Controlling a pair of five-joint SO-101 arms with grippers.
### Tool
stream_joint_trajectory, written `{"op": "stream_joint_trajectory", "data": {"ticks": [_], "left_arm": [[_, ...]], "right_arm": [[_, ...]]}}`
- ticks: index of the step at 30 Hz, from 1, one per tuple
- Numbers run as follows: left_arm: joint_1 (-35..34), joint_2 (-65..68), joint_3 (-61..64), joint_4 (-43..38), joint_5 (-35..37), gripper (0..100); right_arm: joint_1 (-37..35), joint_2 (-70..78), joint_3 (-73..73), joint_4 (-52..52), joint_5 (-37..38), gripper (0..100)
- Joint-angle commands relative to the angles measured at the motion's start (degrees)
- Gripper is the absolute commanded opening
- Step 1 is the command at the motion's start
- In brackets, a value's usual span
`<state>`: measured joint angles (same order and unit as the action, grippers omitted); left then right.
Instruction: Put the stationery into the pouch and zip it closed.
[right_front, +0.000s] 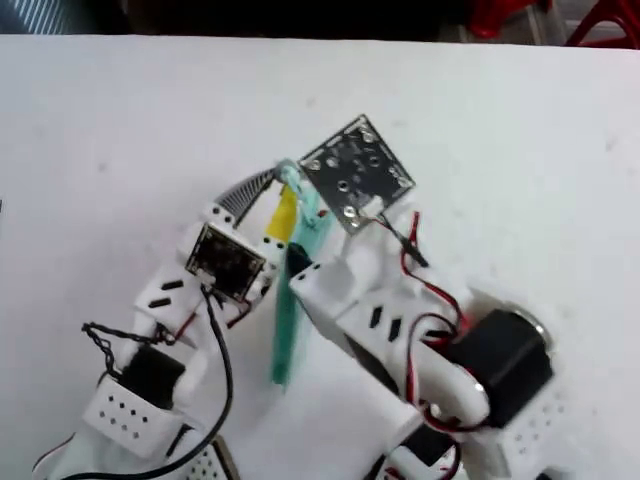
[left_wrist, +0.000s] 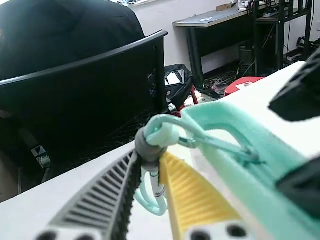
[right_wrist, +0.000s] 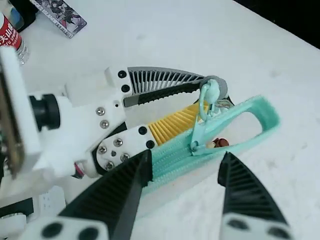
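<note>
The teal pouch (right_front: 286, 320) stands on its long edge on the white table, zip side up. Its slider (right_wrist: 193, 146) sits close to the loop handle (right_wrist: 262, 117), and something red-brown (right_wrist: 220, 143) shows in the short open stretch. My left gripper (right_front: 285, 185), with one grey and one yellow finger, is shut on the zipper pull (left_wrist: 157, 136) at the pouch's far end. My right gripper (right_wrist: 187, 157) has black fingers on either side of the pouch body (right_wrist: 190, 182), one fingertip (right_wrist: 145, 162) over the zip edge, open and not clamping it.
Both arms crowd the table's near middle, wrists almost touching. A bottle (right_wrist: 7, 30), a printed card (right_wrist: 57, 17) and a white power strip (right_wrist: 45, 200) lie off to one side. A black chair (left_wrist: 90, 95) stands beyond the table's far edge.
</note>
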<state>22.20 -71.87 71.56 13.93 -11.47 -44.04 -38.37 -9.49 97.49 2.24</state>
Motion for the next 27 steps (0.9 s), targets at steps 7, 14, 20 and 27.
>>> {"op": "stream_joint_trajectory", "data": {"ticks": [7, 14, 20, 27], "left_arm": [[0.75, 0.48, -1.85, 2.29, 0.44, 2], [0.57, 0.48, -1.85, 2.29, 0.44, 2], [0.66, 0.48, -1.85, 2.29, 0.44, 2], [0.84, 0.48, -1.85, 2.29, 0.44, 2]], "right_arm": [[9.10, 5.14, -3.08, -6.55, 15.47, 21.3], [2.68, 8.40, -3.16, -10.42, 15.65, 21.2], [2.24, 11.03, -2.81, -12.70, 15.91, 21.1], [7.69, 15.60, -3.08, -11.65, 16.00, 1.6]]}}
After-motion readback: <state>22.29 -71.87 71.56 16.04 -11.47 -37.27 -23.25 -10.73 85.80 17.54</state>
